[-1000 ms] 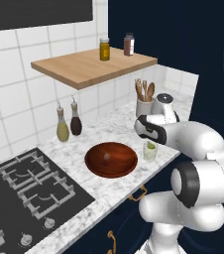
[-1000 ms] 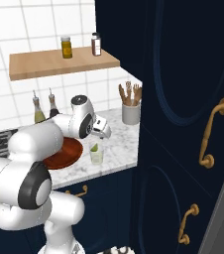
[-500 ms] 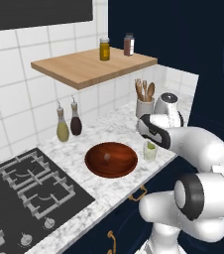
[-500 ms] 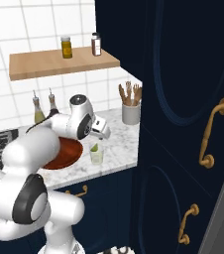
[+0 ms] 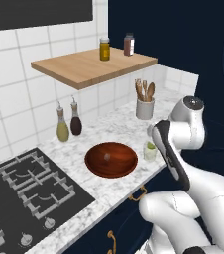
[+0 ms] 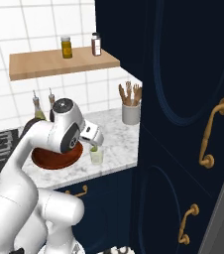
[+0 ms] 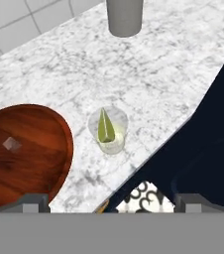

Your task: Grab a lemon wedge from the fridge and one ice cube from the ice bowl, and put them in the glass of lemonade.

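1. Left base view: the glass of lemonade (image 5: 150, 150) is standing near the counter's front edge, just beside the ice bowl (image 5: 111, 159), a pairing that is keeping both stops of the job close together. A pale speck, likely the ice cube (image 5: 107, 157), is lying in the bowl. The arm is bending over the glass, hiding the gripper. Behind, a utensil crock (image 5: 144, 107) and two bottles (image 5: 68, 124) are sitting out of the way by the tiled wall, under a wooden shelf (image 5: 94, 67).

2. Right base view: the gripper (image 6: 94, 141) is hanging right above the glass (image 6: 96, 155); its jaws are hard to read here. Navy cabinets with brass handles (image 6: 212, 131) are walling the counter's right end.

3. Hand view: the finger tips (image 7: 34, 203) are standing wide apart with nothing between them. The lemon wedge (image 7: 105, 127) is sitting point-up inside the glass (image 7: 108, 130), so that half looks finished. The ice cube (image 7: 11, 144) is waiting alone in the bowl (image 7: 25, 151), well clear of the rim. The marble counter (image 7: 158, 84) is lying flat.
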